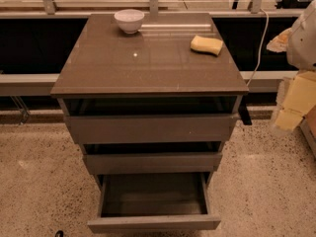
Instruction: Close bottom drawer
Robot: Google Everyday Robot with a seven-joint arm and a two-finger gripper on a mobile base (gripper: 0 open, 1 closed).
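The gripper (pixel 295 102) shows only as a pale yellowish shape at the right edge of the view, under the white body of the arm (pixel 302 33). It is beside the right side of the cabinet (pixel 148 68) and well apart from the drawer, and I cannot tell if it is wide or narrow. It touches nothing, so in my judgement the task is not yet begun. The drawer (pixel 154 223), the lowest and narrowest one, stands pulled far out toward the camera with its inside visible. The whole push inward is left to do. I see nothing inside it, and nothing on the speckled floor (pixel 39 181) in front of it to block the way. The middle drawer (pixel 153 162) and top drawer (pixel 150 128) also stand a little out. A white bowl (pixel 129 20) and a yellow sponge (pixel 207 45) rest on the cabinet top, far from the work.
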